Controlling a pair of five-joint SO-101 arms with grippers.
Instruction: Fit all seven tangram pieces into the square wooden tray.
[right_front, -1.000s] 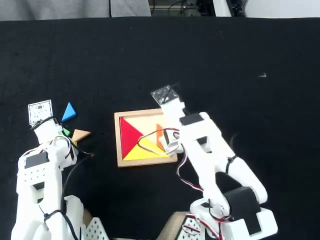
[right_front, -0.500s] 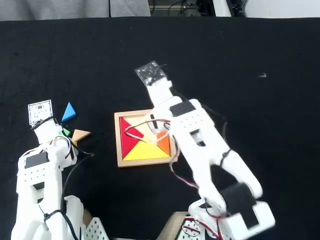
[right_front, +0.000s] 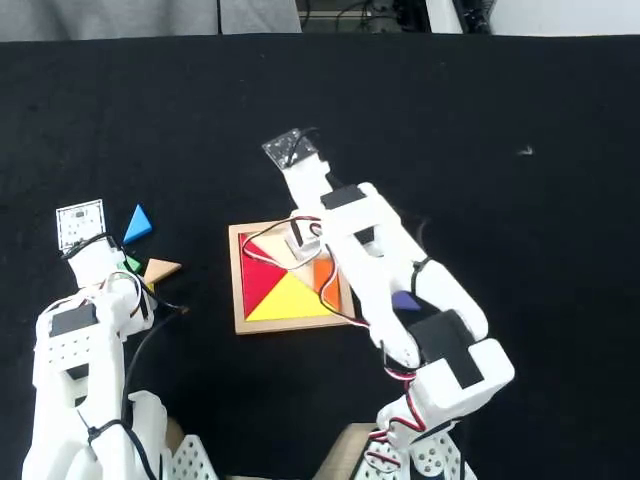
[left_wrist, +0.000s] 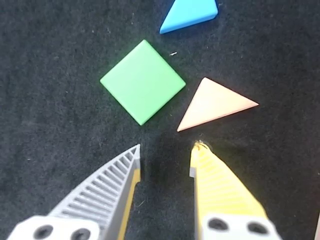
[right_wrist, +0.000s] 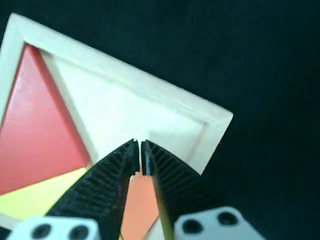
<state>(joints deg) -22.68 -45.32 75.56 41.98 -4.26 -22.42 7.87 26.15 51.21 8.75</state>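
Three of seven pieces lie in the square wooden tray (right_front: 235, 290): red triangle (right_front: 260, 275), yellow triangle (right_front: 285, 302), orange piece (right_wrist: 137, 200), with my right hand (right_wrist: 138, 145) pressed together above the last. My left hand (left_wrist: 165, 150) hangs spread over the green square (left_wrist: 143, 81) and tan triangle (left_wrist: 215, 104), near the blue triangle (left_wrist: 190, 12); with a purple piece (right_front: 405, 300) beside the tray, I judge four remain.

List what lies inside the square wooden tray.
Inside the tray: a red triangle, a yellow triangle, an orange piece and bare wood. The right arm hides part of it.
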